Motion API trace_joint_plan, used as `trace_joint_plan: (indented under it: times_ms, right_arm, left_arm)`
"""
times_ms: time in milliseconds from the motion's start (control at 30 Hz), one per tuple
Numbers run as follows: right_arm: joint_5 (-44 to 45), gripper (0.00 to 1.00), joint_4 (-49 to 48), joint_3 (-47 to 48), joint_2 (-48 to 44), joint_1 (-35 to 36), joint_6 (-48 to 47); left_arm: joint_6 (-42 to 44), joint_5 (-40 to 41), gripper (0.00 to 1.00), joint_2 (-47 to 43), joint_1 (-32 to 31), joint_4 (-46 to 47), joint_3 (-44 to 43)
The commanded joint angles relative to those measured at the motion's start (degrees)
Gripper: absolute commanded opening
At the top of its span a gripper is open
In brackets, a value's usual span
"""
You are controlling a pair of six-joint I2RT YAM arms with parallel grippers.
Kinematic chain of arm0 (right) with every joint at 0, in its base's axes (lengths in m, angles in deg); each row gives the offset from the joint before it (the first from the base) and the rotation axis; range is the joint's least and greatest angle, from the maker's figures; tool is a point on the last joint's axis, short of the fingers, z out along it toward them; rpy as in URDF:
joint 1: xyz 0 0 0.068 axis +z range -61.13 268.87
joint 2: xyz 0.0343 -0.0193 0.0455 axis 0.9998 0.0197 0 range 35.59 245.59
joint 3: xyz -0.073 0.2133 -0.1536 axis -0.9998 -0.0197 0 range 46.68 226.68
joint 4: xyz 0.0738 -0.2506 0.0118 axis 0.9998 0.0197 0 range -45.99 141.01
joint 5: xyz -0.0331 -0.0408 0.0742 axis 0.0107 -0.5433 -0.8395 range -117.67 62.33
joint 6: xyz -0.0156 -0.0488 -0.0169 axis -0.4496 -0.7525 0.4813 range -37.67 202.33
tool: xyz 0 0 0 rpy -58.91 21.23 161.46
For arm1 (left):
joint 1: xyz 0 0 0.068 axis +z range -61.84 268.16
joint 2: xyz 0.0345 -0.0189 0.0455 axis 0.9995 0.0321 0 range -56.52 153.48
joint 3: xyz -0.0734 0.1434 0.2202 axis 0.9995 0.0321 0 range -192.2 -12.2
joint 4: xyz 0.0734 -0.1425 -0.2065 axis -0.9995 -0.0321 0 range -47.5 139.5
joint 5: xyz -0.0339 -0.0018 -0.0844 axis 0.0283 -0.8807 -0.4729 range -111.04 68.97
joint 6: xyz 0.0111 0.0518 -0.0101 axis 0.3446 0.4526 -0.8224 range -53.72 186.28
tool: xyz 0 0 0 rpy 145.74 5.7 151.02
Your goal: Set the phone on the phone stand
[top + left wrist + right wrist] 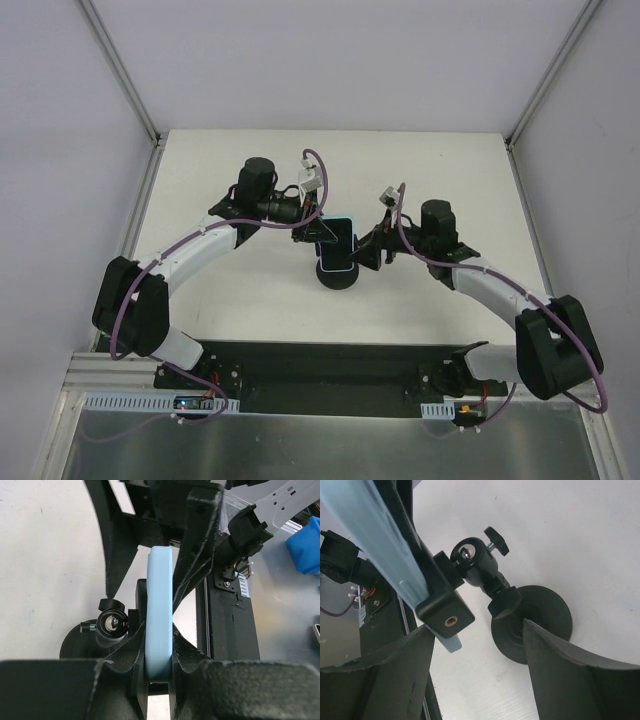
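Now, top view, step: we judge the phone (340, 243) is being seated on the phone stand (338, 277); it sits directly over the stand, mid-table.
Top view, arms: left gripper (322, 236) meets the phone from the left; right gripper (370, 252) is just beside it on the right.
Left wrist, grip: left gripper is clamped on the phone's (160, 620) pale-blue edge, fingers (192, 660) pressing both faces.
Left wrist, stand: ball joint (112, 622) is just beside the phone's back; we cannot confirm contact here.
Left wrist, surroundings: blue object (306, 545) at the frame edge, well apart, no obstacle.
Right wrist, hand: right gripper (477, 675) is spread wide, holding nothing, near the disc base (545, 615).
Right wrist, seat: cradle block (445, 612) lies against the phone's back, with a phone corner poking out below it.
Next move: we think release calls for the cradle to bear the phone first, then for the left jaws to open gently and back off without nudging it.
In the way: knob (496, 537) and the right fingers crowd the stand; we judge a light stand could tip.
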Motion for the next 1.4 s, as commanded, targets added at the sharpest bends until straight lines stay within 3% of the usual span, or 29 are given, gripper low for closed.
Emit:
trace_joint_plan:
  times_ms: [0, 367, 433, 533, 667, 767, 1100, 1367]
  right_arm:
    - [-6.70, 0.70, -8.44, 5.12, 4.56, 1.06, -0.92]
    - [-9.16, 0.55, -7.65, 9.34, 8.61, 3.17, 0.23]
    - [-7.59, 0.58, -7.30, 9.26, 7.56, 3.26, -0.38]
    - [-2.16, 0.72, -2.31, 9.17, 4.40, 3.34, -2.93]
    - [1.91, 0.77, 6.92, 10.31, 0.26, 3.08, -9.69]
    - [-0.80, 0.78, 11.50, 13.12, 1.22, 1.07, -10.49]
    - [-7.66, 0.68, 10.01, 13.39, 4.30, 3.96, -12.34]
    - [-7.05, 0.59, 10.45, 15.06, 6.67, 3.96, -12.08]
  left_arm:
    - [-0.73, -6.39, 0.00, -0.70, -0.07, 0.85, -2.07]
    - [1.03, -3.31, 0.00, -0.53, -0.07, -2.05, -3.74]
    - [1.12, -3.31, 0.00, -0.53, -0.07, -1.96, -3.48]
    - [1.29, -3.57, 0.00, -0.61, -0.07, -2.31, -3.47]
    - [1.91, -4.54, 0.00, -0.44, -0.07, -2.49, -3.39]
    - [1.73, -7.52, 0.00, 0.00, -0.07, -2.66, -4.26]
    - [0.15, -10.96, 0.00, 0.97, -0.07, -2.66, -5.49]
    - [0.06, -4.37, 0.00, 0.97, -0.07, -2.66, -5.67]
